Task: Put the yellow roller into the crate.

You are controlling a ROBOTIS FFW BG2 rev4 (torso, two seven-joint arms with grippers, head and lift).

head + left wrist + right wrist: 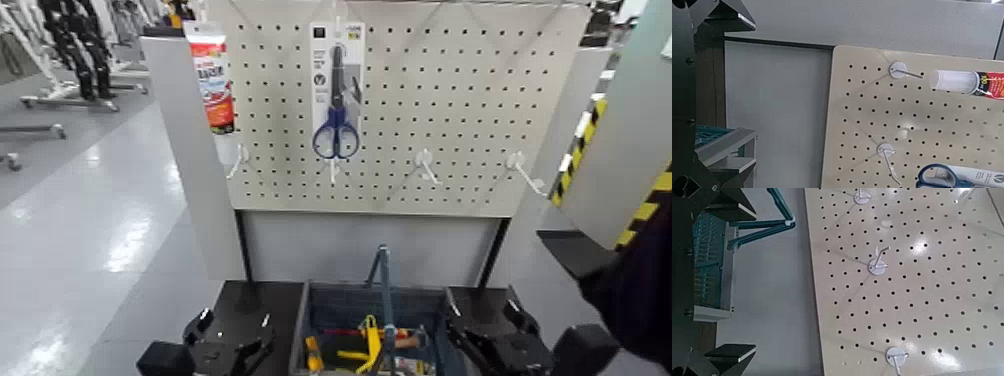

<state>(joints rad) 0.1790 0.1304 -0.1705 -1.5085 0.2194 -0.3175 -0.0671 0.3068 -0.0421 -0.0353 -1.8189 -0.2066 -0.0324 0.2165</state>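
Note:
The crate (318, 312) stands at the bottom centre of the head view, below the pegboard, with its upright blue handle bar (384, 285) across the middle. The yellow roller's bent handle (370, 343) lies inside the crate, next to a red-and-yellow screwdriver (340, 332). I cannot make out its white sleeve. My left gripper (228, 338) is open and empty, low and just left of the crate. My right gripper (490, 338) is open and empty, just right of it. The right wrist view shows the crate (711, 262) and its handle bar (762, 225).
A white pegboard (450, 110) rises behind the crate. It holds packaged blue-handled scissors (336, 125), a red-and-white tube (212, 85) and several bare hooks (427, 165). A yellow-and-black striped post (640, 215) stands at the right. Open floor lies to the left.

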